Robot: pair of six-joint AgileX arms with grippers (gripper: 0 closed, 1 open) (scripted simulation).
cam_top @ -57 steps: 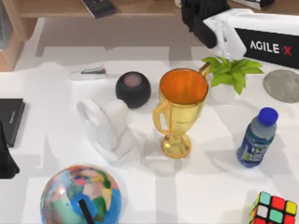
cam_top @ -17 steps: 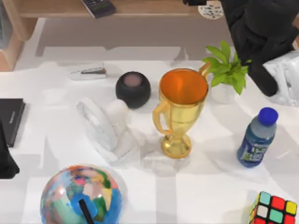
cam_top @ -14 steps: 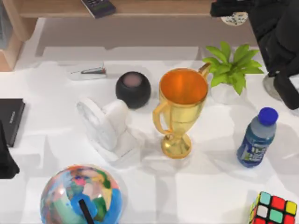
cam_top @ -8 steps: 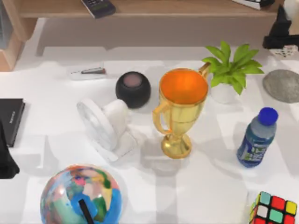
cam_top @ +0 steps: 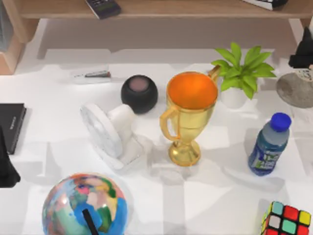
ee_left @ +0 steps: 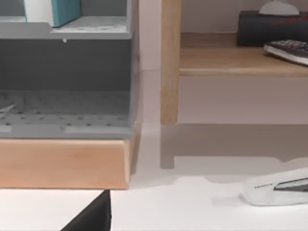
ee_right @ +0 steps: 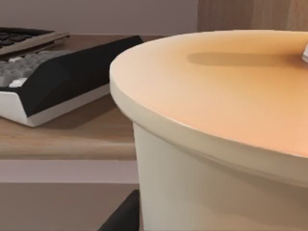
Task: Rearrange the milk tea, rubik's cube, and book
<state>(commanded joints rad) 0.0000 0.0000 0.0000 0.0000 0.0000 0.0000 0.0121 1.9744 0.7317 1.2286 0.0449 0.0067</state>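
Your table carries one gold trophy (cam_top: pixel 190 117), one potted plant (cam_top: pixel 242 73), one blue-capped bottle (cam_top: pixel 269 144), one globe (cam_top: pixel 85 205), one fan (cam_top: pixel 110 129), one dark speaker (cam_top: pixel 139 93), one stapler (cam_top: pixel 90 75) and one flat black book (cam_top: pixel 11 125).

The rubik's cube (cam_top: pixel 286 220) sits at the near right corner. The book (ee_left: pixel 65 9) lies flat at the left edge.

Your right gripper (cam_top: pixel 304 56) hangs at the right edge over the grey coaster (cam_top: pixel 293 92), clamped on the milk tea (ee_right: pixel 216 144). Your left arm (cam_top: pixel 5 166) sits parked at the left edge.
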